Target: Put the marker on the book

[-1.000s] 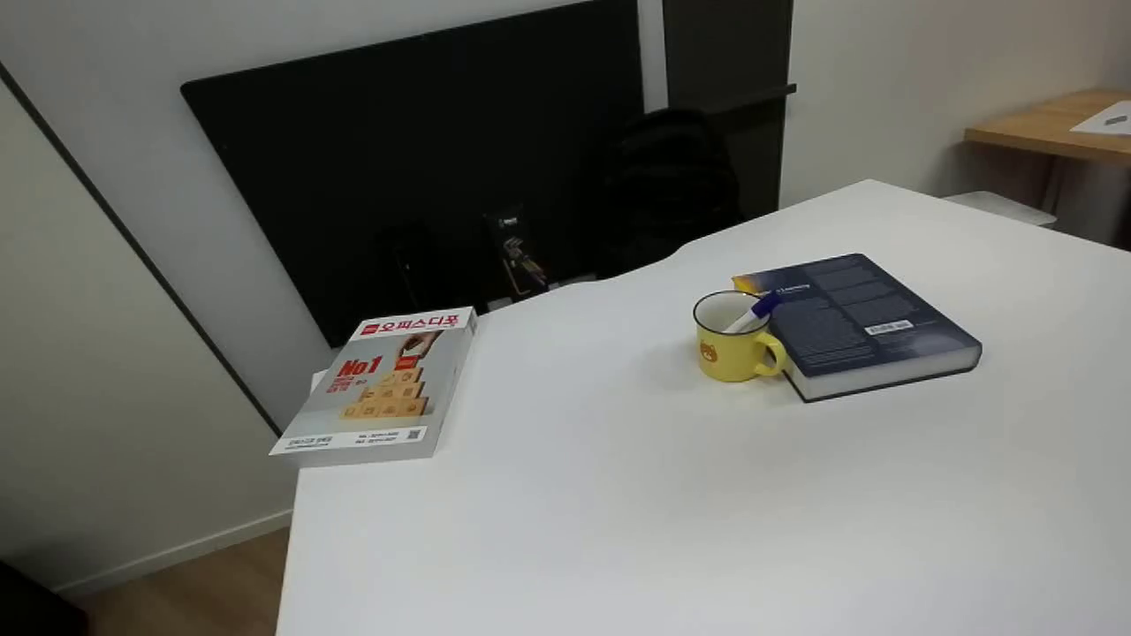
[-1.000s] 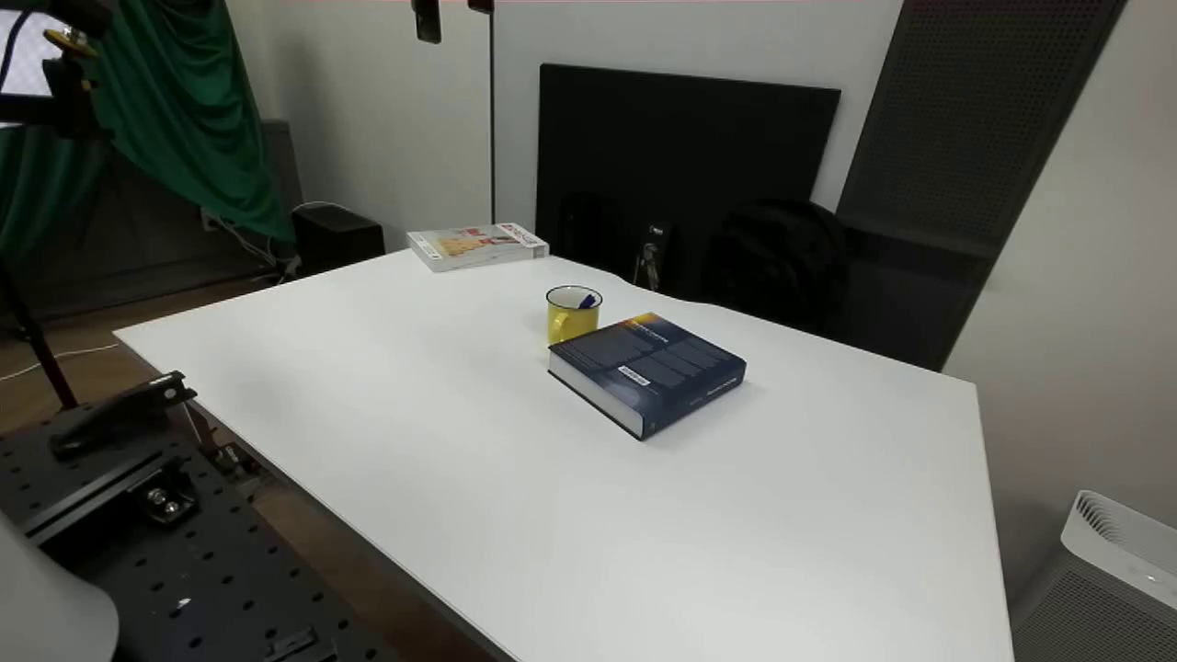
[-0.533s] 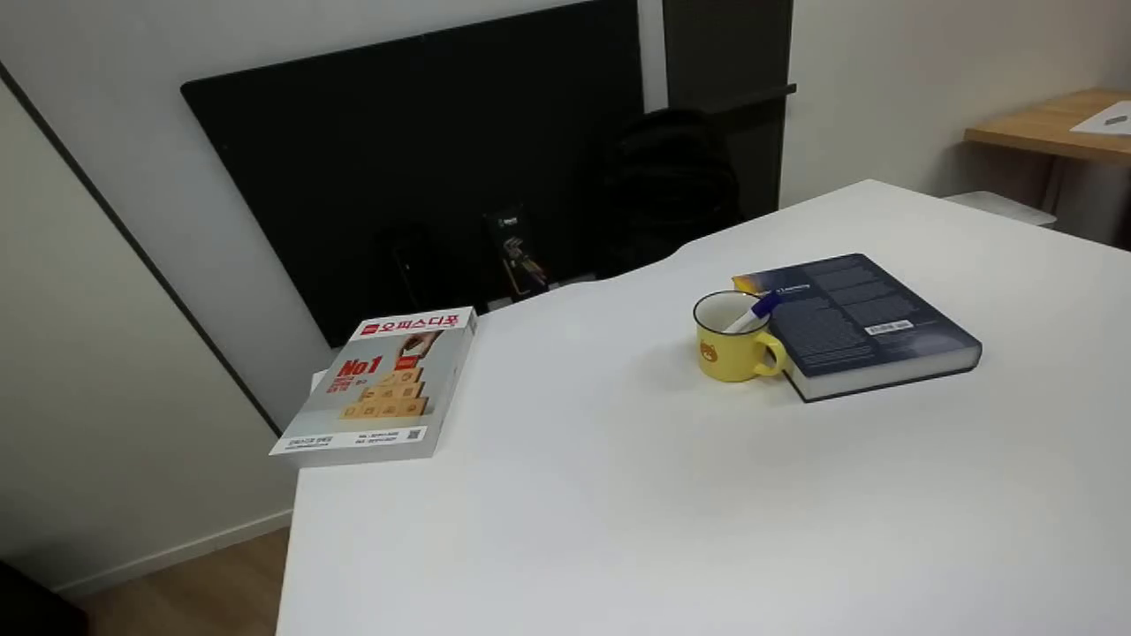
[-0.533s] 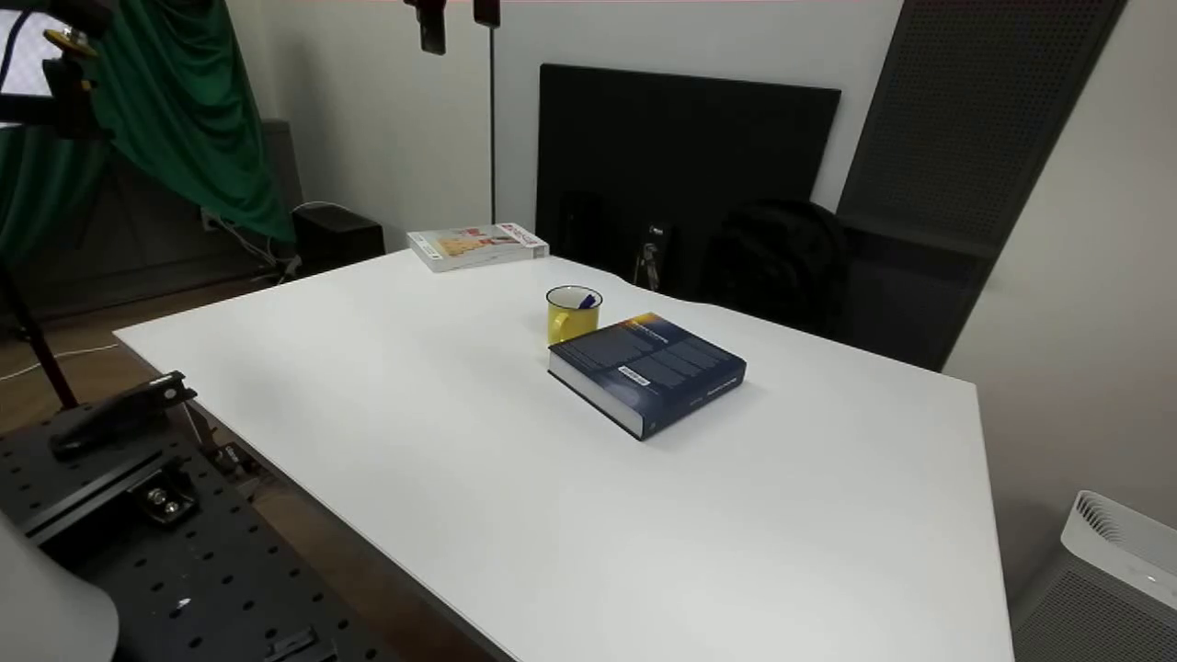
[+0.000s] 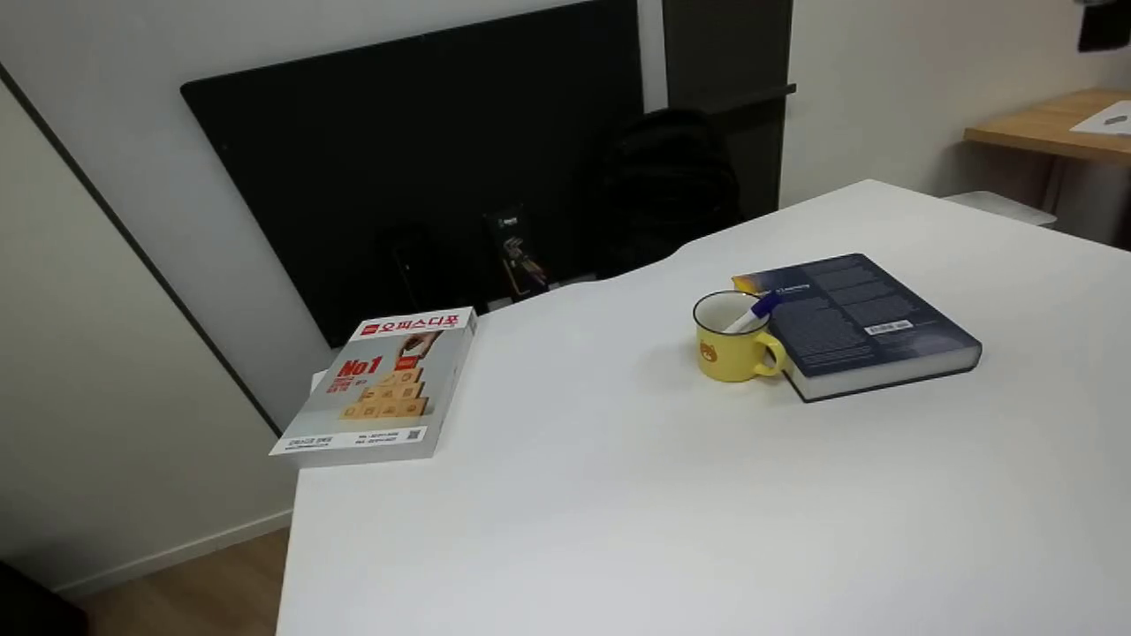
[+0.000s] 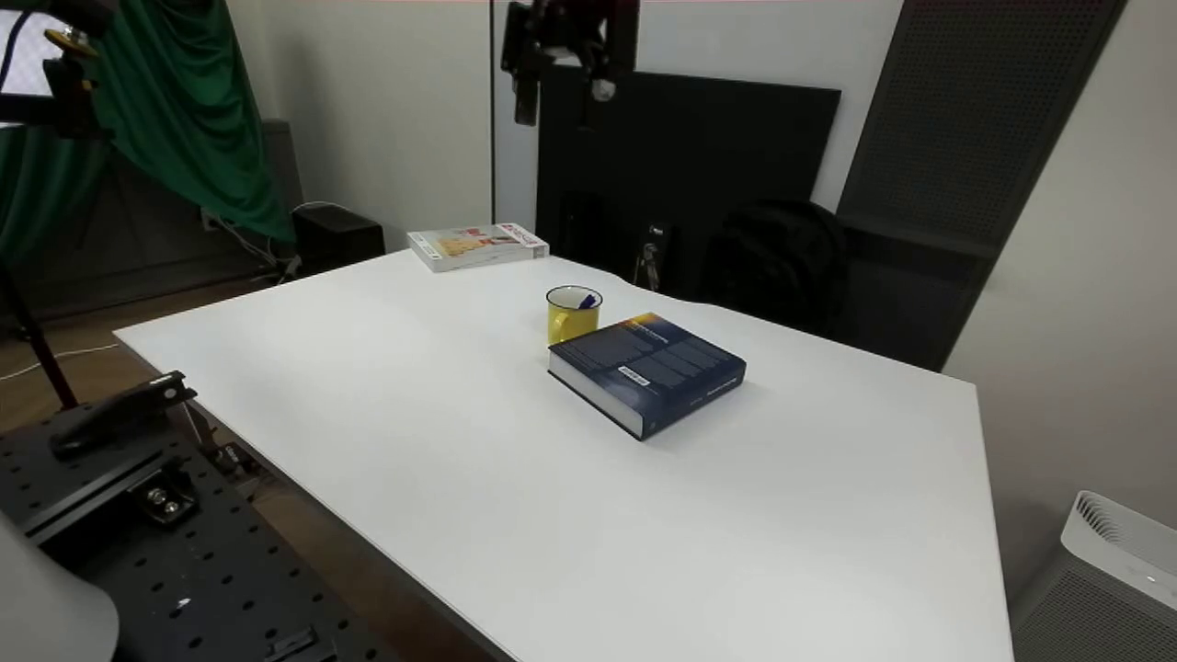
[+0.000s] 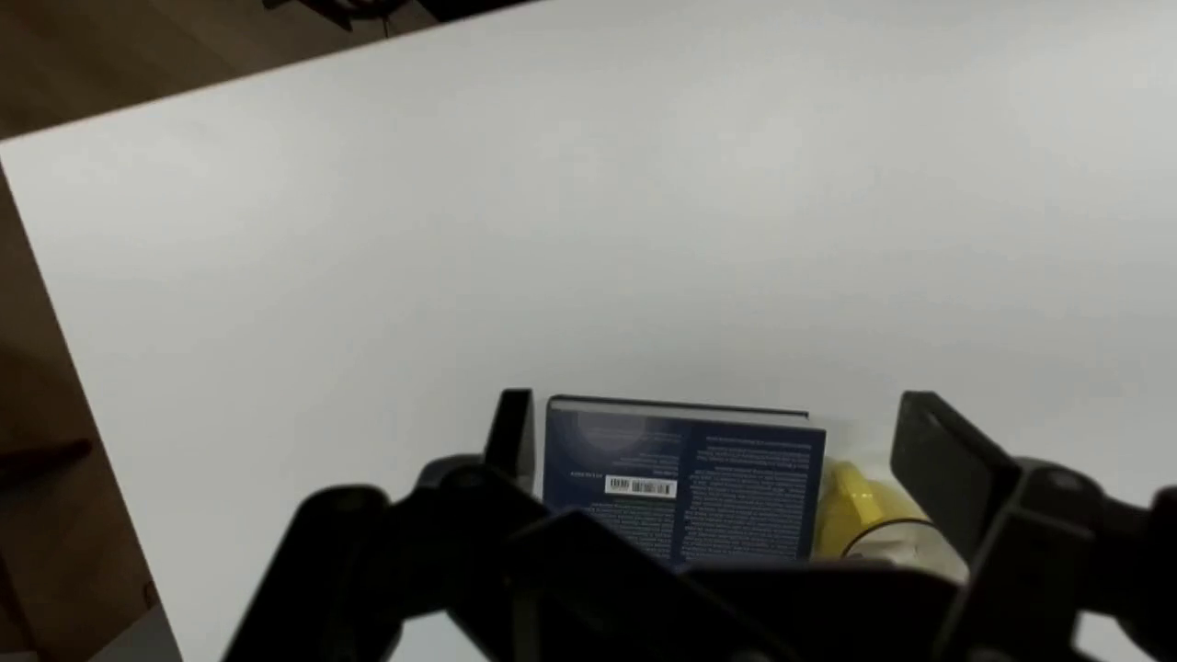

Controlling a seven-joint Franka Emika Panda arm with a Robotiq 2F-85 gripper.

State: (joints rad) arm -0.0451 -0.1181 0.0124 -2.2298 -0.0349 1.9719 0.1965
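Note:
The marker (image 5: 754, 313), white with a dark blue cap, leans inside a yellow mug (image 5: 729, 355), cap end over the rim towards the book. Its blue cap (image 6: 587, 302) also shows in an exterior view. The thick navy book (image 5: 870, 309) lies flat close beside the mug's handle, and shows in an exterior view (image 6: 648, 372) and the wrist view (image 7: 680, 487). My gripper (image 6: 557, 110) is open and empty, high above the table. In the wrist view my gripper (image 7: 722, 432) has its fingers wide apart over the book and mug; the marker cannot be made out there.
A thick white-and-red book (image 5: 371, 389) lies at a table corner, also seen in an exterior view (image 6: 478, 246). The white table (image 6: 414, 414) carries everything. A black panel (image 6: 680, 147) and a dark backpack (image 6: 777, 267) stand behind the table edge.
My gripper has come down and to the right into view from the top edge, and a part of it now shows at an exterior view's top right corner. The mug, marker and books are unmoved.

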